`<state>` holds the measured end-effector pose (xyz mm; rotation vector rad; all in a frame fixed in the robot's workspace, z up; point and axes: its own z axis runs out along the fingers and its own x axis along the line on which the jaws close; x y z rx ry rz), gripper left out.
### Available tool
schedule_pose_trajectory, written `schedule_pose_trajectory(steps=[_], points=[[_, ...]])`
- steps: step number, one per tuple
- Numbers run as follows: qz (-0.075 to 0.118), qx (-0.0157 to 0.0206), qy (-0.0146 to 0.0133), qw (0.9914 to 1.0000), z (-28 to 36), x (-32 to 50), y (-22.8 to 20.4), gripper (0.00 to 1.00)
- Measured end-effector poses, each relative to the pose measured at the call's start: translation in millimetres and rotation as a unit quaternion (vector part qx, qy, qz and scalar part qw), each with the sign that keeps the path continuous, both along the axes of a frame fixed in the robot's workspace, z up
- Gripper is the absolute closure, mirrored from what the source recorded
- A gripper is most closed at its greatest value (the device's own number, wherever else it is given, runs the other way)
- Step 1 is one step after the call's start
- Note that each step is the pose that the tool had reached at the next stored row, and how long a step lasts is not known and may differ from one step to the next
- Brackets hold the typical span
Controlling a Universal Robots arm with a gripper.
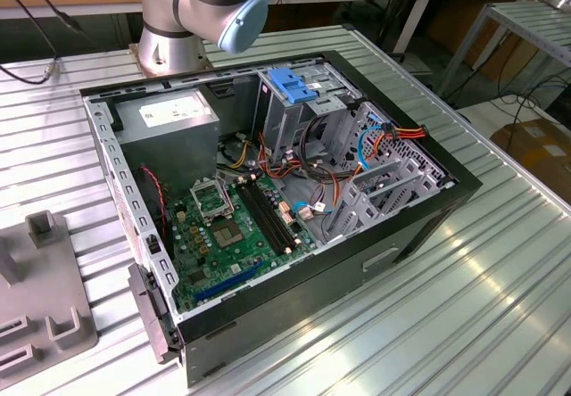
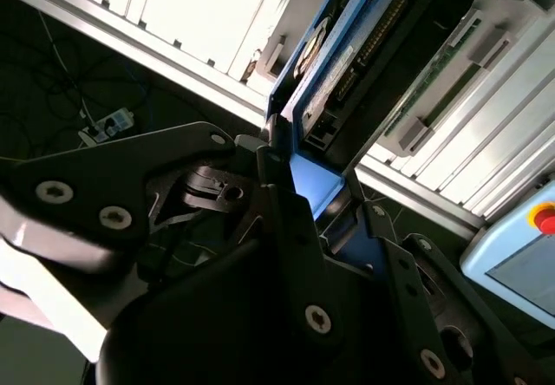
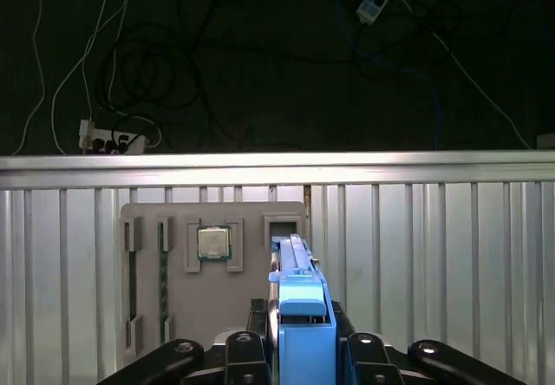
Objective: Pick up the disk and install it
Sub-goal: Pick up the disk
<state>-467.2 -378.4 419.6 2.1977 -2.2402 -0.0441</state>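
The disk (image 2: 342,64), a metal drive with a printed label clipped in a bright blue frame, is held edge-on between the black fingers (image 2: 282,203) of my gripper (image 2: 312,190). In the first wrist view the disk (image 3: 299,303) stands upright between the fingers, and my gripper (image 3: 301,337) is shut on its blue frame. Beyond it lies the grey holder plate (image 3: 173,307) on the slatted table, with an empty slot (image 3: 283,227) just past the disk's far end.
The open computer case (image 1: 419,213) lies on the slatted metal table (image 1: 482,307), with the motherboard, cables and a drive cage topped by a blue handle piece (image 1: 294,84). The arm's base (image 1: 169,44) stands behind it. A processor chip (image 3: 213,243) sits in the grey holder plate (image 1: 40,316).
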Motion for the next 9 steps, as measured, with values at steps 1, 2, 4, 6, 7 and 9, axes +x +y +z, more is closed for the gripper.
schedule_pose_trajectory(steps=[1, 2, 4, 6, 7, 9], points=[[0.000, 0.0000, -0.0001, 1.00000, 4.0, 0.0, 0.0, 0.63], [0.000, 0.0000, 0.0000, 1.00000, 7.8, 0.0, 0.0, 0.63], [0.000, 0.0000, 0.0000, 1.00000, 11.1, 0.0, 0.0, 0.63], [0.000, 0.0000, 0.0000, 1.00000, 16.0, 0.0, 0.0, 0.63], [0.000, 0.0001, -0.0001, 1.00000, 16.0, 0.0, 0.0, 0.63], [0.000, 0.0001, -0.0001, 1.00000, 16.0, 0.0, 0.0, 0.63]])
